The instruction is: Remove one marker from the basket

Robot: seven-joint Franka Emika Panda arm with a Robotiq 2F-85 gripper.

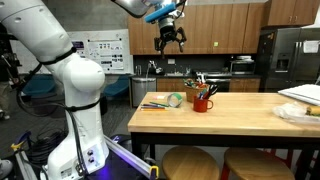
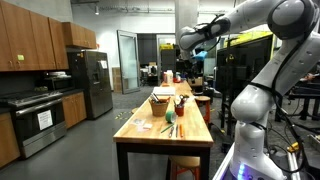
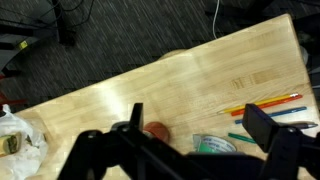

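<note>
The red mug point(image 1: 203, 101) stands on the wooden table point(image 1: 240, 120), with markers and pens sticking out of its top; their colours are too small to tell. In the wrist view only part of its red rim point(image 3: 155, 131) shows behind a finger. A slim green marker point(image 3: 243, 137) lies flat on the table beside the tape roll. My gripper point(image 1: 170, 38) hangs high above the table, open and empty. It also shows in an exterior view point(image 2: 186, 42) and in the wrist view point(image 3: 198, 112).
A pale green tape roll point(image 1: 176, 100) lies next to the cup, also in the wrist view point(image 3: 213, 146). Loose yellow and orange markers point(image 3: 268, 104) lie beyond it. A white bag point(image 3: 14, 136) sits near one table end. A brown basket point(image 2: 160, 103) stands on the table.
</note>
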